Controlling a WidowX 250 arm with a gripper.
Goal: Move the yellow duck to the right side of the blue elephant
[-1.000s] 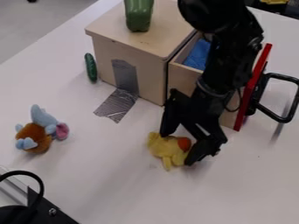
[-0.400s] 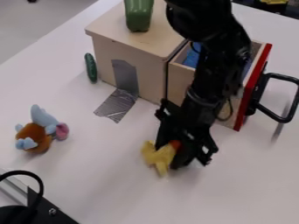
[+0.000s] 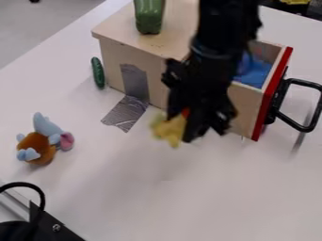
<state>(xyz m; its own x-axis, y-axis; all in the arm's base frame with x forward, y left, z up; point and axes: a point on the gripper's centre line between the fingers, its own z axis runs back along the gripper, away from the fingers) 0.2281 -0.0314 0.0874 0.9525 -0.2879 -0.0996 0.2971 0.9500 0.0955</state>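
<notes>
- At 3 o'clock from the blue elephant (image 3: 41,143), well apart, the yellow duck (image 3: 168,130) is hanging in the gripper (image 3: 183,123)
- fingers are pinching its beak end, probably for carrying toward 9 o'clock
- elephant is marking the goal
- duck is looking soft, floppy; wooden cabinet (image 3: 142,52) is standing boxy at 12

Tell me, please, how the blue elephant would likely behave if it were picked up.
The blue elephant looks like a soft stuffed toy, so it would probably squash when gripped and feel light for its size. Its pale blue parts stick out from the orange-brown body, so they may bend or flop.
</notes>
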